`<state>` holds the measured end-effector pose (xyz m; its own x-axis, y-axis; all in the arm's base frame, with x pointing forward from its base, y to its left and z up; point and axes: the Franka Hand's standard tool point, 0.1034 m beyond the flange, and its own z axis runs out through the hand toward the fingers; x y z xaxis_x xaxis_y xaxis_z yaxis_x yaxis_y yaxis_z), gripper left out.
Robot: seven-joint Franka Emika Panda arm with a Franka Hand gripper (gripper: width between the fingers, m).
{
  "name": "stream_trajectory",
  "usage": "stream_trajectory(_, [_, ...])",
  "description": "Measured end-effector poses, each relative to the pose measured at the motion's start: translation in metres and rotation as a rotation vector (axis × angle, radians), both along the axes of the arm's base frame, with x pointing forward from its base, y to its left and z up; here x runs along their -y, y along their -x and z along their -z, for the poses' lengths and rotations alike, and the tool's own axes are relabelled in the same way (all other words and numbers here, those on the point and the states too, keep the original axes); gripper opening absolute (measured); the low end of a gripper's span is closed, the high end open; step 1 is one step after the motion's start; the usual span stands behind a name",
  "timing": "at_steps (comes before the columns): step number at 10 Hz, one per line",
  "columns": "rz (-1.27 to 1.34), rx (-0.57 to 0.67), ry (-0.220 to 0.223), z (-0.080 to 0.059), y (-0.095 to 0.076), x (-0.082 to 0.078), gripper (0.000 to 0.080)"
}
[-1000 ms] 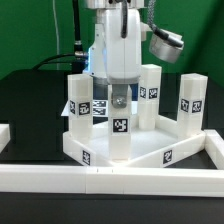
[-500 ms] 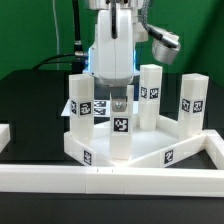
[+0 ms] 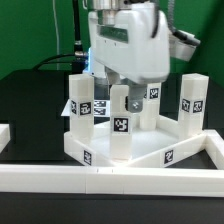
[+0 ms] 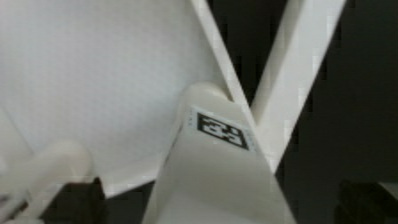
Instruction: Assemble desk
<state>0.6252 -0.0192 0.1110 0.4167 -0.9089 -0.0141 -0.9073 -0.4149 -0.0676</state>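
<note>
1. Exterior view: I see the desk top on the bench at 6 o'clock, four legs standing upright.
2. The claw straddles the top of the nearest leg; its fingers are open.
3. I judge the assembly almost finished.

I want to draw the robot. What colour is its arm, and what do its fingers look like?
The arm is glossy white with rounded shells, plus a light grey rounded joint cover. A bluish glow shows at one edge. The gripper has short fingers that look grey.
</note>
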Motion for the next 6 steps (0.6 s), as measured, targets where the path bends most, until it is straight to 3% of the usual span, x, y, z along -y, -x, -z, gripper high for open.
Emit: stream_trajectory(6, [-0.55, 0.024, 0.044, 0.0005, -0.0008, -0.0003, 0.0649])
